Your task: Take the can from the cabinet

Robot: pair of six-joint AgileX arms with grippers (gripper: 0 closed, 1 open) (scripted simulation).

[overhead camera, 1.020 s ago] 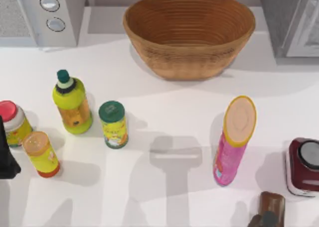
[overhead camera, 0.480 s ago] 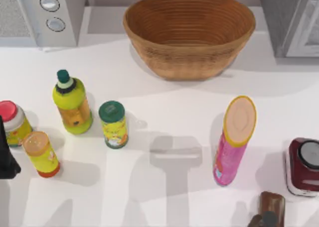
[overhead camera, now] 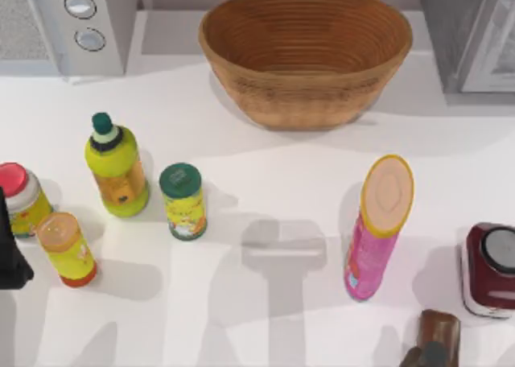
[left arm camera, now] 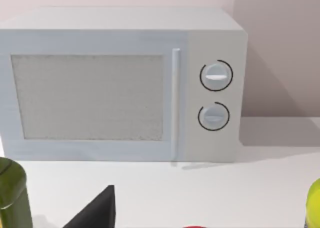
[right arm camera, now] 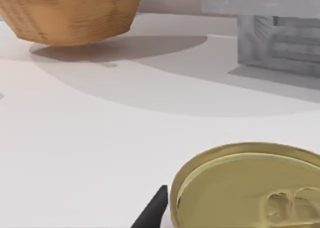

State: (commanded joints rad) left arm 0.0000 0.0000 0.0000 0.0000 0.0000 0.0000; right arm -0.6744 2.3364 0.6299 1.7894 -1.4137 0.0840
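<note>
1. The can point(right arm camera: 250, 188), gold-lidded with a pull tab, is seen upright on the counter point(overhead camera: 265, 142) just beside the right end effector point(right arm camera: 152, 210). It is well apart from the cabinet point(overhead camera: 471, 33), which stands at 1 o'clock on the counter. Whether anything is left inside the cabinet cannot be told.
2. Whether the right end effector is spread or pressed together cannot be told. The same holds for the left end effector point(overhead camera: 10, 246), parked at 8 o'clock.
3. The can could be nudged or tipped if the approach were made off-centre, since it is unsupported.
4. The tall pink tube point(overhead camera: 376, 230), at 5 o'clock, could be toppled by a wide arm swing.
5. The can's lid is given by the right wrist view, and the overall layout by the top view. The microwave point(left arm camera: 120, 83) front is given by the left wrist view.
</note>
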